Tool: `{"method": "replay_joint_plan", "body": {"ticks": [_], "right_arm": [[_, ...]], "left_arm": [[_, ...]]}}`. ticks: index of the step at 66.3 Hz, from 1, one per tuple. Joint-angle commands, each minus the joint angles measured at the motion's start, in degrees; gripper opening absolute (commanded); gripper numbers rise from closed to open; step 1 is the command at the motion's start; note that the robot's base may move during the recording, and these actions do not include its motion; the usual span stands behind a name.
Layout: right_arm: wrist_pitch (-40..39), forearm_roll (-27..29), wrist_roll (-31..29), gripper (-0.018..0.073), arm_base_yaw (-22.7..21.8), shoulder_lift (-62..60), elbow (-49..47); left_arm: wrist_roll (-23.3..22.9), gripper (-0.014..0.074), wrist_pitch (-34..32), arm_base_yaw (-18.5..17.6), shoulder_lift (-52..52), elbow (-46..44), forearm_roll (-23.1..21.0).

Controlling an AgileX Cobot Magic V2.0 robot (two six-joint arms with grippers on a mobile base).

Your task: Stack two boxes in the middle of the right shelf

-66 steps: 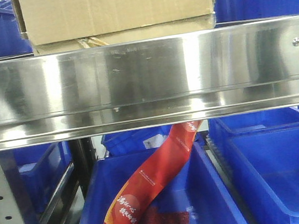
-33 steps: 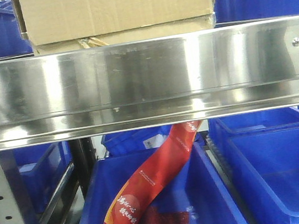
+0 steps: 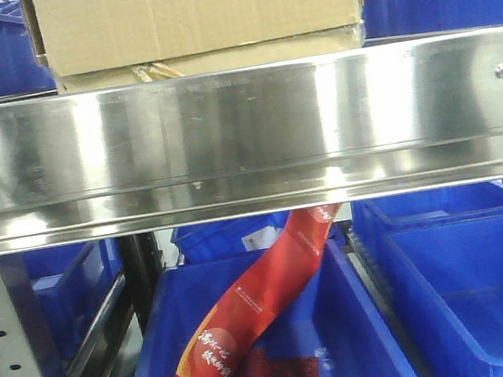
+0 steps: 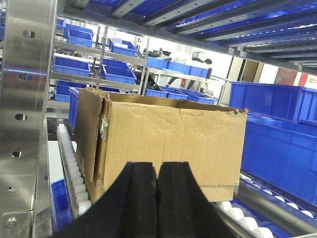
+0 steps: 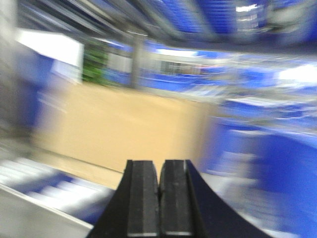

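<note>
Almost nothing has shifted in the front view vs. the earlier frames: only a very slight drift of framing is noted, w/ the boxes and shelf rail placed as before.

Left to right: a perforated upright is seen at far left of the left wrist view, then the roller track. On the rollers the boxes are stacked, upper one wide w/ a torn top edge and a tape scrap on its left corner; only a thin strip of the lower one shows beneath. Blue bins stand just beside, to the right. The left tool is closed, pads together, nothing held, set apart from the box face. The right tool is likewise closed and empty.

Judgement: stack appears placed; the step in hand is prob. alignment or retreat. Any nudge should be applied squarely, low on the upper box, since rollers may let the stack creep.

Hidden/unclear: right wrist view is heavily motion-blurred; box edges there cannot be resolved. In the front view the box tops are cut off by the frame. A red packet lies in the lower bin.
</note>
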Motion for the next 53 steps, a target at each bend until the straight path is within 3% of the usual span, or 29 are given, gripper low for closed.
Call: {"method": "replay_joint_plan", "body": {"ticks": [1,8,19,34,53], "right_arm": [[-3.56,4.48,-7.14,-0.0169,-5.33,-0.33,2.81],[-3.54,4.48,-6.31,-0.0169,-12.16,-0.67,6.48],[-3.44,4.37,-2.62,-0.0169,-18.13,-5.49,12.43],[6.59,4.37,-0.17,-0.0169,-18.84,-13.81,15.05],[5.18,2.87,1.00,-0.0169,-18.98,-13.81,15.05]], "left_arm": [[0.11,-0.0091,-1.33,-0.12,-0.24,0.08,-0.04],[0.11,-0.0091,-1.33,-0.12,-0.24,0.08,-0.04],[0.11,-0.0091,-1.33,-0.12,-0.24,0.08,-0.04],[0.11,-0.0091,-1.33,-0.12,-0.24,0.08,0.07],[0.11,-0.0091,-1.72,-0.12,-0.24,0.08,0.06]]}}
